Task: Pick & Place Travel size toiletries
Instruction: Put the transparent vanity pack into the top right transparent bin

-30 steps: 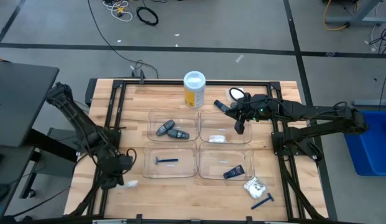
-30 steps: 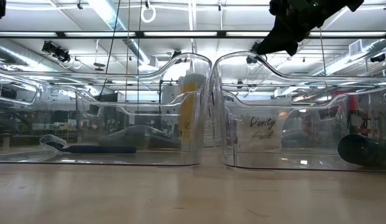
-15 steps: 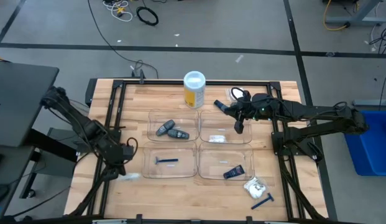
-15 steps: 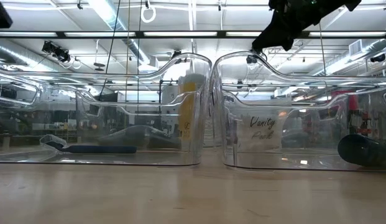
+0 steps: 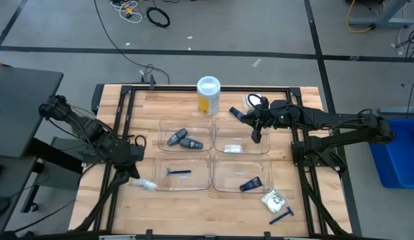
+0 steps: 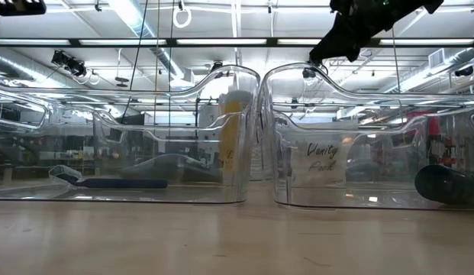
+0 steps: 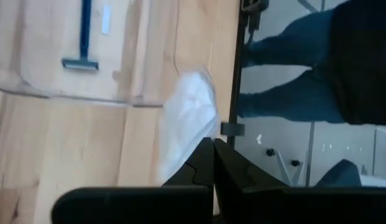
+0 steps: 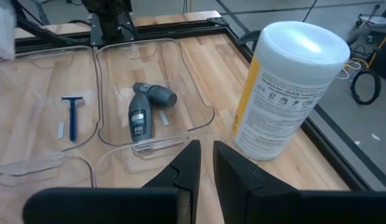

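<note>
- A wooden bench (image 5: pixel 193 207) stands on a grey floor with dark tape lines; cables lie on the floor beyond it.
- Four clear trays sit in a two-by-two block at the bench's middle.
- The far-left tray (image 5: pixel 161 127) holds two grey oval sticks (image 5: pixel 183 139), touching each other.
- The near-left tray (image 5: pixel 159 175) holds a blue razor (image 5: pixel 178 173) lying flat.
- The far-right tray (image 5: pixel 265 148) holds a white packet (image 5: pixel 233 148).
- The near-right tray (image 5: pixel 220 180) holds a dark blue tube (image 5: pixel 250 184).
- A yellow canister (image 5: pixel 208 97) with a white lid stands upright on the far side, just beyond the trays.
- On the bare bench near the right front corner lie a second white packet (image 5: pixel 274 199) and, just nearer, a second blue razor (image 5: pixel 281 216).
- The left gripper (image 5: pixel 136 175) is over the bench's left edge, just left of the near-left tray; its fingers are closed on a crinkly white packet (image 5: pixel 145 185), which hangs from the tips.
- In the left wrist view that same packet (image 7: pixel 188 121) shows pinched at the fingers, with the razor (image 7: pixel 84 38) in its tray beyond and a person's legs off the bench edge.
- The right gripper (image 5: pixel 235 113) hangs above the far edge of the far-right tray, right of the canister; its fingers stand a narrow gap apart with nothing between them.
</note>
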Motion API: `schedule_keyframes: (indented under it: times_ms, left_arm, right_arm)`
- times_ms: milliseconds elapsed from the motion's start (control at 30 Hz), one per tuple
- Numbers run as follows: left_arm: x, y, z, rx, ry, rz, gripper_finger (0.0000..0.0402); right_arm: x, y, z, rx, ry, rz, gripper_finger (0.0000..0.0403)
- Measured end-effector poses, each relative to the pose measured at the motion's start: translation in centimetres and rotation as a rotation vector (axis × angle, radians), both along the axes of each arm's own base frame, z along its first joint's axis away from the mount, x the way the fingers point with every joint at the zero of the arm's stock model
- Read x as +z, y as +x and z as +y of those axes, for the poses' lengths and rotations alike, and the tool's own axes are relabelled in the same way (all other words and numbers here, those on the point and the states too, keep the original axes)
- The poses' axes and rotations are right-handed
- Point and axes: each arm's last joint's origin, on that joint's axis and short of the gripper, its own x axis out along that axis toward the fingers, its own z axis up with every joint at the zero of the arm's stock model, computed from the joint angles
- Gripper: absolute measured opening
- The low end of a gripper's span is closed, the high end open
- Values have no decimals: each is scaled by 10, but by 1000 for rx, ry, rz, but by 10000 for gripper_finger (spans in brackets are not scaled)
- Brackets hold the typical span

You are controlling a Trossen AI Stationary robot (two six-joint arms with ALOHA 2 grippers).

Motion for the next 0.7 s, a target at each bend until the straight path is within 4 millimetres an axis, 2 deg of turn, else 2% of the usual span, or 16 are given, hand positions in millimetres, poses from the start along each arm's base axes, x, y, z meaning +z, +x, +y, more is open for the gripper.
schedule_keyframes:
  times_ms: [500,700]
  left_arm:
    - [1,13,20,40,61,-82,0]
    - [7,24,32,74,93,-205,0]
  right_arm:
    - [0,0,0,10,-18,4,49]
    - [0,0,0,10,-18,4,48]
